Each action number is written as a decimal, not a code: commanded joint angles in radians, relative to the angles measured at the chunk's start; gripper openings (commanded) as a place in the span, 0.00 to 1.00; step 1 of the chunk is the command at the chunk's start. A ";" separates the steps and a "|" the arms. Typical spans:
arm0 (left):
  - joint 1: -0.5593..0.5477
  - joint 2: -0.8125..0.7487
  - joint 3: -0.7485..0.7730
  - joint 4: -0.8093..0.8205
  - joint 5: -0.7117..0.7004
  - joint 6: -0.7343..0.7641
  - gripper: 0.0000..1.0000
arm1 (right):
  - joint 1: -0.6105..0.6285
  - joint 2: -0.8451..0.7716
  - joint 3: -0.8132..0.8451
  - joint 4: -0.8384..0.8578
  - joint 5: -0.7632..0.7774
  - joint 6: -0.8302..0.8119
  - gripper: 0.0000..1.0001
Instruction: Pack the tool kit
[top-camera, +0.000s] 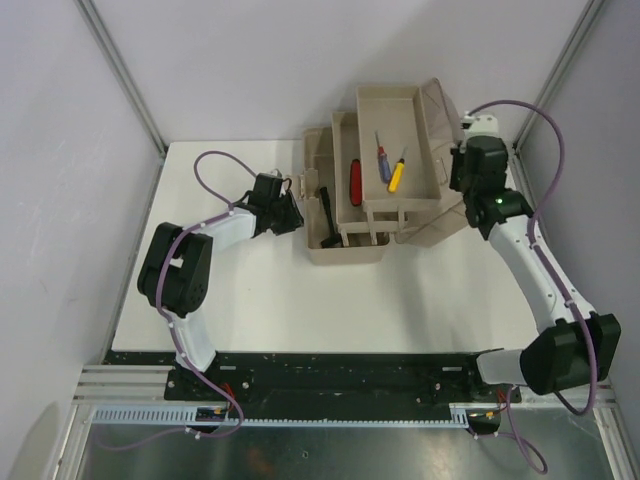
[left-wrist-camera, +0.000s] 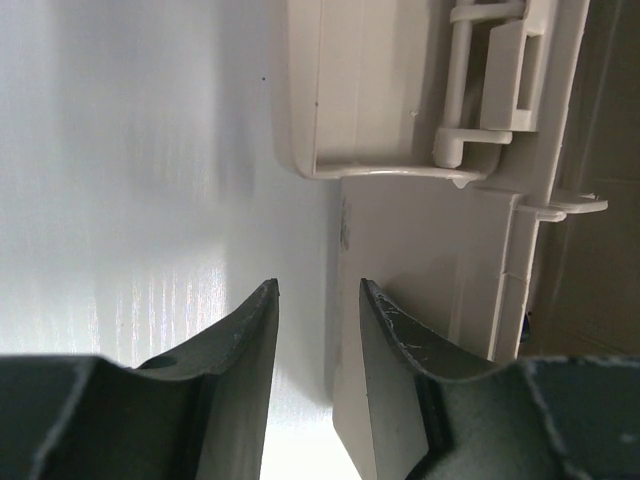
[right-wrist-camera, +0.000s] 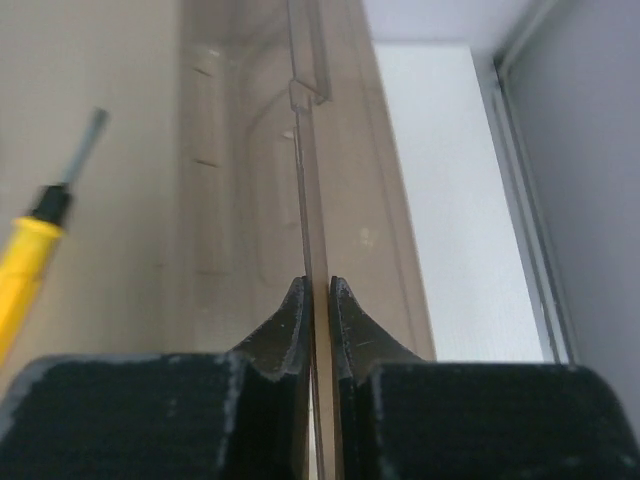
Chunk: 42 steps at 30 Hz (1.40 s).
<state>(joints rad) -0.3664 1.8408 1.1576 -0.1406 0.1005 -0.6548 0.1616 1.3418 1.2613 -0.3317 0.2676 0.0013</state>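
Note:
The beige toolbox (top-camera: 345, 252) stands open at the back of the table with its trays folded out and up to the right. A red-handled tool (top-camera: 355, 182) lies in the middle tray. A blue-handled screwdriver (top-camera: 382, 158) and a yellow-handled one (top-camera: 397, 175) lie in the top tray, and a black tool (top-camera: 327, 215) in the bottom. My right gripper (right-wrist-camera: 318, 280) is shut on the edge of the translucent brownish lid (right-wrist-camera: 345, 150) at the box's right side. My left gripper (left-wrist-camera: 318, 285) is open at the box's left end wall (left-wrist-camera: 420, 250), with nothing between its fingers.
The white table top (top-camera: 330, 310) runs from the box to the near edge. Grey walls and metal posts close in the left, back and right sides. A hinged latch part (left-wrist-camera: 480, 80) sticks out from the box's left end, just beyond my left fingers.

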 joint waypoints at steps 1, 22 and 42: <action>-0.025 -0.025 0.004 0.029 0.042 0.000 0.42 | 0.226 -0.037 0.086 0.112 0.179 -0.079 0.00; 0.048 -0.153 -0.062 -0.074 -0.040 -0.023 0.47 | 0.761 0.412 0.328 0.271 0.881 -0.292 0.14; 0.138 -0.188 -0.087 -0.082 -0.080 -0.046 0.51 | 0.767 0.331 0.362 0.075 0.220 0.024 0.89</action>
<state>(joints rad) -0.2474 1.7313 1.0904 -0.2249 0.0746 -0.6827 0.9520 1.7367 1.5955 -0.1841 0.6682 -0.0994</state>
